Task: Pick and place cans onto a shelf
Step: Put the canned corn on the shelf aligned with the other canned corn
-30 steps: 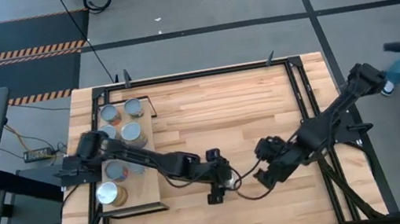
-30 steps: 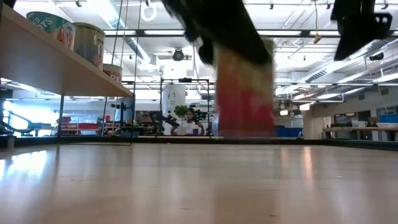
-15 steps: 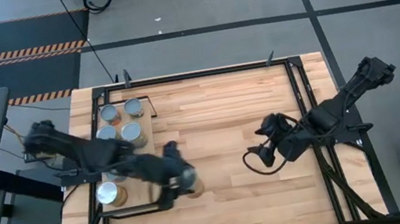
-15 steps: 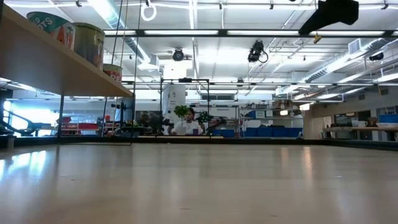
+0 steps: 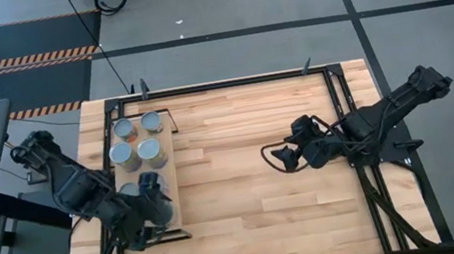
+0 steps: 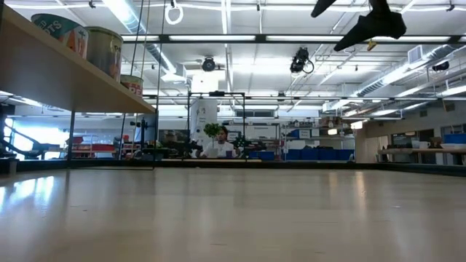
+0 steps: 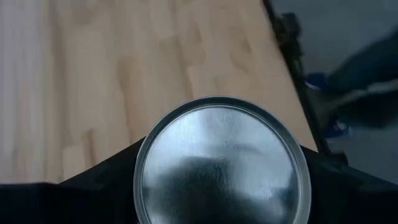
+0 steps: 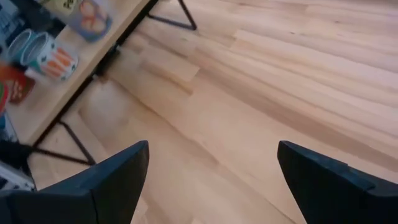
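Note:
The shelf (image 5: 172, 167), a pale board on a black frame, stands at the table's left; it also shows in the low view (image 6: 65, 76). Several cans (image 5: 151, 150) stand on their bases on its far half. My left gripper (image 5: 157, 202) is over the shelf's near end, shut on a can with a silver top (image 7: 221, 165). Whether this can's base rests on the shelf is hidden by the gripper. My right gripper (image 5: 275, 158) hangs open and empty above the table's middle right; it also shows in its wrist view (image 8: 211, 168). My left gripper holds the can by its side wall just under the top rim (image 7: 142, 163), pinched between the two fingers, one on each side (image 7: 106, 180). The can stands upright, its silver top up.
Black frame rails (image 5: 347, 118) run along the table's edges. Bare wood tabletop (image 5: 246, 196) lies between the shelf and my right gripper. Cans on the shelf show at the low view's upper left (image 6: 105, 47).
My left gripper has carried the can from the table's middle toward the left edge, to over the shelf's near end, staying shut on it. My right gripper has drawn back from that spot toward the far edge. A person has walked past the table's right side.

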Robot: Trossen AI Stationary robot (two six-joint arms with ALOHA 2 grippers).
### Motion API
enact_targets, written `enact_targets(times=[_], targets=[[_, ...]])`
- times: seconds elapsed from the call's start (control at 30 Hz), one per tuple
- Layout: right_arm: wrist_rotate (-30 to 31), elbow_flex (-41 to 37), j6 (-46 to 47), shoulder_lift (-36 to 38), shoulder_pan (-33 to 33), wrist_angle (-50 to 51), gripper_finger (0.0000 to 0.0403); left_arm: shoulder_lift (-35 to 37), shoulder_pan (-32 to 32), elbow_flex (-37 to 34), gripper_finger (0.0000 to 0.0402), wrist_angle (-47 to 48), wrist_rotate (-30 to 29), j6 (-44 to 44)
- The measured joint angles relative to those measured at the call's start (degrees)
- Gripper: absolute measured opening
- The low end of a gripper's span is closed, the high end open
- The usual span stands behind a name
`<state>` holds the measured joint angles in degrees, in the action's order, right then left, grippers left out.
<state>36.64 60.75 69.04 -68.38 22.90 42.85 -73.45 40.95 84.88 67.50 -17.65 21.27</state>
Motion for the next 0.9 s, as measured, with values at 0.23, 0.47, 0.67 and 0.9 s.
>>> enact_targets(times=[0.23, 0.47, 0.67, 0.9], targets=[[0.0, 0.0, -0.2, 0.0, -2.8, -2.1, 0.0363, -0.4, 0.7, 0.0, 0.0314, 2.7, -3.4, 9.1], [-0.3, 0.0, -1.7, 0.0, -3.2, -2.5, 0.0363, -0.8, 3.9, 0.0, 0.0314, 7.6, -10.3, 18.6], [-0.7, 0.0, -2.1, 0.0, -2.3, -2.5, 0.0363, -0.7, 6.9, 0.0, 0.0314, 9.1, -11.5, 24.7], [-0.7, 0.0, -4.1, 0.0, -2.3, -2.5, 0.0363, -0.6, 8.4, -3.0, 0.0314, 10.6, -13.8, 30.7]])
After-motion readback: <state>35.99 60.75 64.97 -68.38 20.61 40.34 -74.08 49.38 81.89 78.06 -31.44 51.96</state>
